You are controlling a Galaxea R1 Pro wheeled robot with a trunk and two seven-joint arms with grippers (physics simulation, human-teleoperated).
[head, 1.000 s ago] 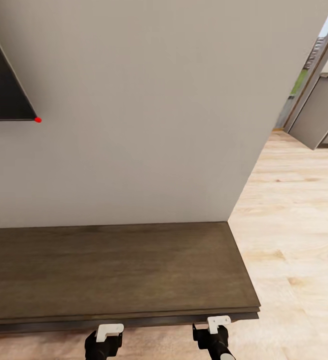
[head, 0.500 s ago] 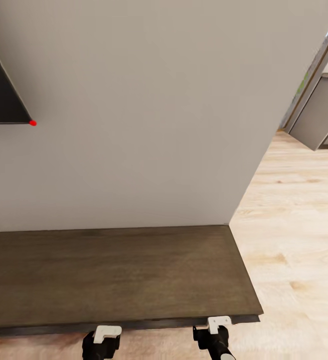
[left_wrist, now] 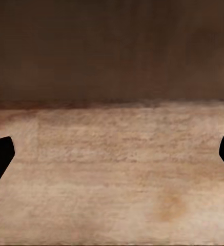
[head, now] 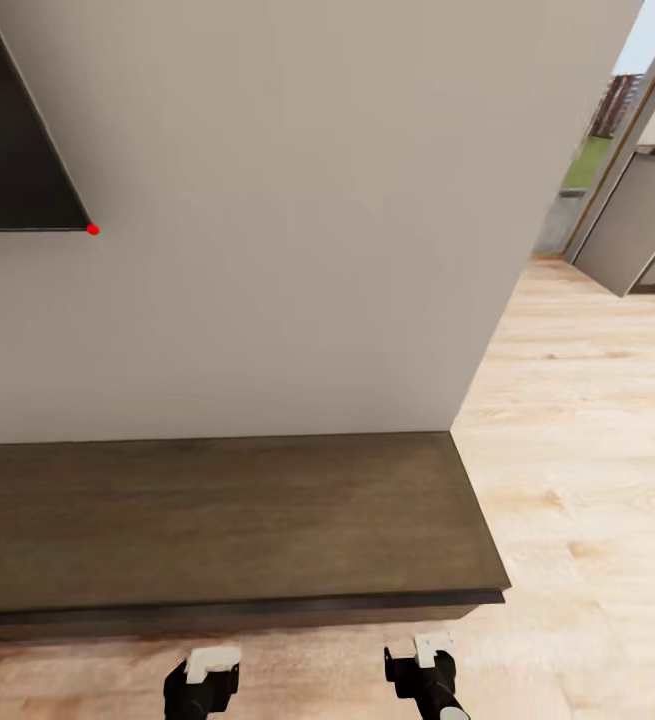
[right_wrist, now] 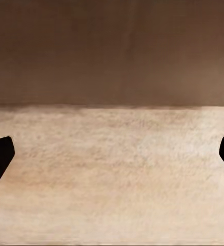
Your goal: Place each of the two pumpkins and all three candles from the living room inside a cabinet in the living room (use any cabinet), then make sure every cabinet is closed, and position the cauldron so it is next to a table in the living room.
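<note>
While the robot faces the grey wall [head: 267, 220], the long dark-brown cabinet [head: 227, 520] sits against that wall's foot, its front flush and shut. Just short of the cabinet, the left hand [left_wrist: 112, 154] and right hand [right_wrist: 112, 154] hang over the pale wooden floor [head: 587, 450], fingers spread apart, holding nothing.

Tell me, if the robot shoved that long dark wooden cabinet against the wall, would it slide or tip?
Probably neither easily. The cabinet is long, low and flat-topped, so tipping seems unlikely. It sits on the wood floor with its back to the wall, so a push toward the wall should meet resistance. It looks heavy and rigid.
</note>
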